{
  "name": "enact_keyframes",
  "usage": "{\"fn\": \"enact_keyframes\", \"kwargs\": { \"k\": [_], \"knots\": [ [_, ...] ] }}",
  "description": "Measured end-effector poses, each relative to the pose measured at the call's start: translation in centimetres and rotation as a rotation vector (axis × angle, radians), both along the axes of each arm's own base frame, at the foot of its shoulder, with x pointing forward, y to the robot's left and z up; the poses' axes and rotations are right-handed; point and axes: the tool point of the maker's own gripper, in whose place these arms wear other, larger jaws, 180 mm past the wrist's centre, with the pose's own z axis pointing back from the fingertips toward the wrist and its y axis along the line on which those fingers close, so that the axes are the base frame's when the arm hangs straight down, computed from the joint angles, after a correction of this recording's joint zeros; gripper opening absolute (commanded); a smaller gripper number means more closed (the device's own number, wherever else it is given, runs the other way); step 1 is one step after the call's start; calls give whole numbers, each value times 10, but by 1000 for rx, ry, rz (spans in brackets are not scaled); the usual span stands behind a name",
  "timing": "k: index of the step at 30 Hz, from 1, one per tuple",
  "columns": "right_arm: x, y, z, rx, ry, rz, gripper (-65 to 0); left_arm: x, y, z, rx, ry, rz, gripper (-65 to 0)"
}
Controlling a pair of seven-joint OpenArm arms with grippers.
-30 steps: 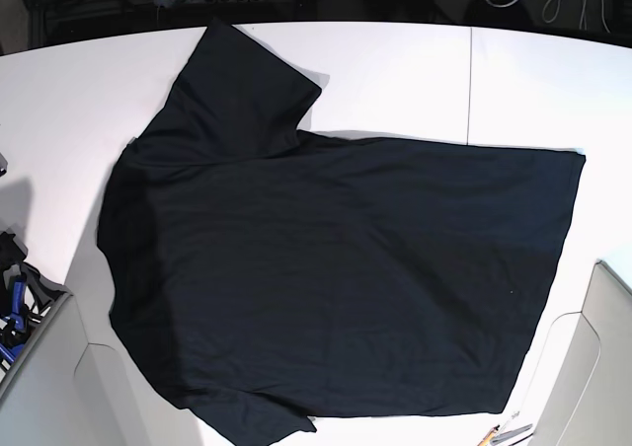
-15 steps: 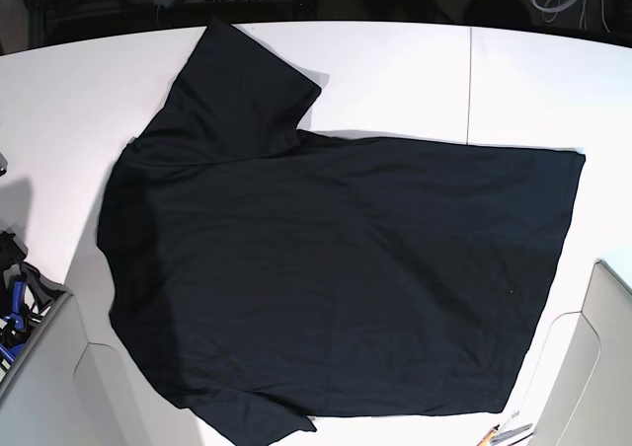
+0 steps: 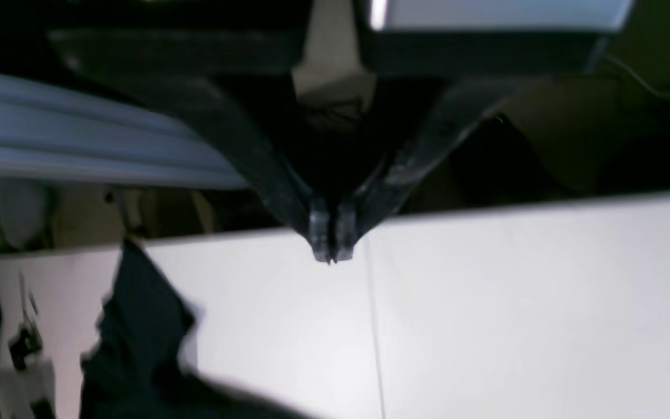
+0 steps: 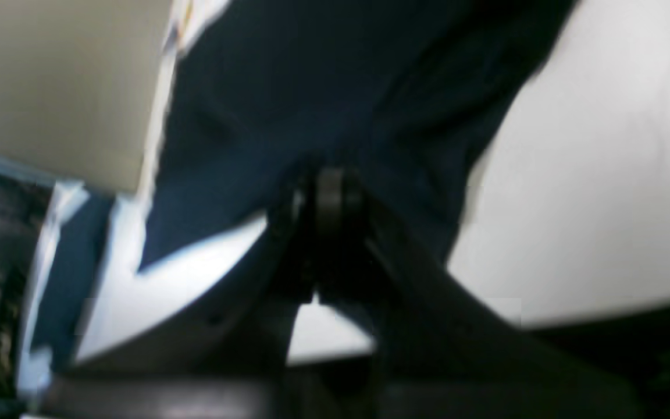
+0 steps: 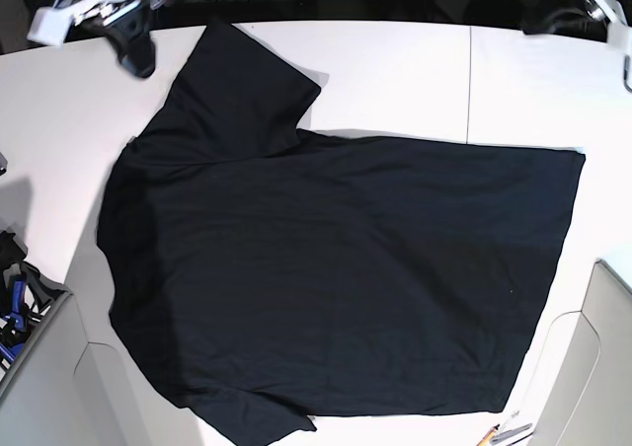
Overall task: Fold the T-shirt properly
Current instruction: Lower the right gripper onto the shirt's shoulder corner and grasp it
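Observation:
The black T-shirt [image 5: 326, 268] lies spread flat on the white table [image 5: 415, 71], with one sleeve pointing to the far left corner. In the base view my right gripper [image 5: 136, 56] hangs above the table just left of that sleeve. Its wrist view is blurred and shows the jaws shut with nothing in them, the T-shirt [image 4: 323, 87] beyond their tips. My left gripper [image 3: 329, 253] is shut and empty over bare table near the seam, with the sleeve of the T-shirt [image 3: 137, 349] at lower left. In the base view the left gripper [image 5: 558, 17] is at the far right corner.
Grey boxes stand at the near left corner [image 5: 39, 367] and the near right corner [image 5: 592, 367]. Blue-handled tools [image 5: 12, 313] lie at the left edge and pens [image 5: 509, 432] at the bottom right. A seam [image 5: 470, 81] runs across the table.
Both arms have come into the base view at the far corners, the right one beside the sleeve. The T-shirt has not moved.

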Motion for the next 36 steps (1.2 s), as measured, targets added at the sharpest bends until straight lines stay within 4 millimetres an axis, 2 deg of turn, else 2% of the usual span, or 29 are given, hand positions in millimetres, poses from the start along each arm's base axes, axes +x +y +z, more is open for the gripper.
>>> {"fn": "enact_keyframes", "kwargs": {
  "k": [3, 6, 13, 14, 17, 19, 24, 25, 27, 29, 33, 36],
  "knots": [
    [13, -17, 12, 23, -79, -82, -650, 13, 9, 8, 27, -44, 10, -650],
    [22, -26, 15, 35, -118, -136, -650, 20, 10, 10, 31, -62, 7, -650],
    [30, -24, 8, -52, -113, -123, -650, 40, 4, 20, -16, -116, -2, -650],
    [29, -24, 6, -73, -104, -117, -620, 42, 3, 21, -18, -121, -3, -650],
    [30, -23, 3, -98, -98, -116, -453, 47, 2, 22, -19, -131, -11, -650],
    [32, -22, 2, -121, -94, -112, -395, 49, 2, 23, -20, -137, -13, -650],
    [43, -22, 2, -181, -110, -92, -388, 49, 2, 23, -19, -136, -13, -650],
    [43, -22, 1, -180, -100, -92, -367, 49, 2, 23, -20, -137, -13, -650],
    [46, -32, -6, -196, -55, -147, -338, 49, 2, 23, -20, -136, -13, -650],
    [52, -39, -9, -256, -35, -159, -338, 49, 2, 23, -20, -136, -12, -650],
    [69, -45, -4, -291, -70, -161, -338, 49, 2, 23, -21, -137, -12, -650],
    [74, -58, -16, -285, -50, -193, -338, 48, 2, 22, -19, -131, -15, -650]
  ]
}}
